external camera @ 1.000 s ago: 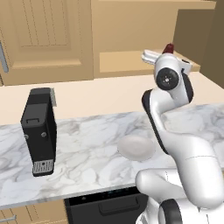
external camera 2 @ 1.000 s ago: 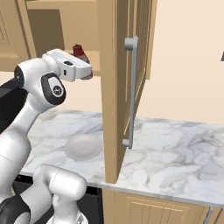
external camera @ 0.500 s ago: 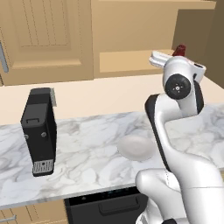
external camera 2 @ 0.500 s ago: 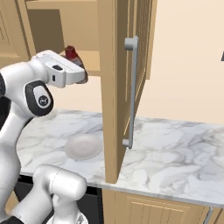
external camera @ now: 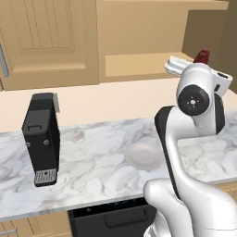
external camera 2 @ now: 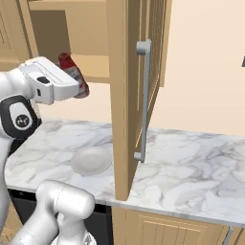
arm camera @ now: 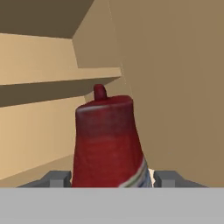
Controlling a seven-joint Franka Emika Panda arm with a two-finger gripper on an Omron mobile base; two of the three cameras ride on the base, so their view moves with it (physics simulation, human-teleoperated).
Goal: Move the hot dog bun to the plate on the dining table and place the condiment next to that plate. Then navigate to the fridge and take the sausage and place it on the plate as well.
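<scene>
A white robot arm reached up in front of a marble counter [external camera: 92, 162], its gripper just outside an open wooden wall cabinet [external camera 2: 125, 86]. Its tool [arm camera: 113, 177] sat with a finger on each side of the condiment [arm camera: 107, 140], a dark red bottle held tilted in front of the cabinet, cap [external camera: 202, 56] topmost. The fingers [arm camera: 57, 178] appeared clamped on the bottle's lower body. The bottle looked light, rigid and smooth, likely slippery; holding it low around its widest part seemed safest. A pale bowl [external camera 2: 90, 160] and black coffee machine [external camera: 42, 137] rested on the counter below.
</scene>
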